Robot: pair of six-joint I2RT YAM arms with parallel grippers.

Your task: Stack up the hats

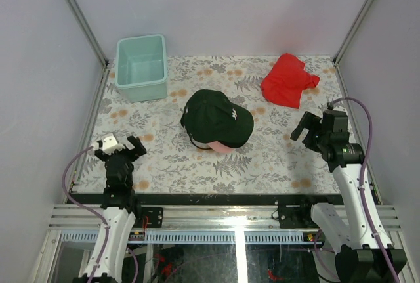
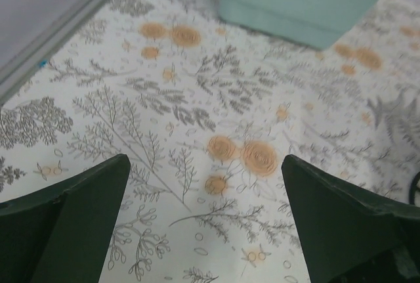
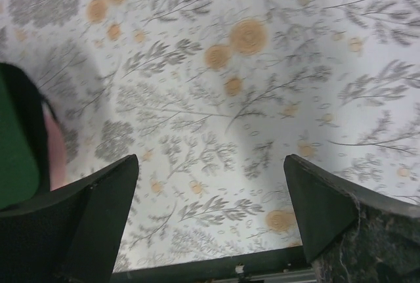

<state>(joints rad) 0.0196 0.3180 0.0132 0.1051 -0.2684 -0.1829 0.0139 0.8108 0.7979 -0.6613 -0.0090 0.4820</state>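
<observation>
The black cap (image 1: 216,117) sits over the pink cap (image 1: 222,145) mid-table, between the arms, with its brim pointing near-right. The left gripper (image 1: 119,150) and right gripper (image 1: 301,126) flank the pile, both spread wide and empty. The right one seems slightly nearer.

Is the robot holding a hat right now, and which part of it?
No, nothing is held. The left end effector and right end effector are both open over the tablecloth; the black cap lies on the pink cap, untouched.
</observation>
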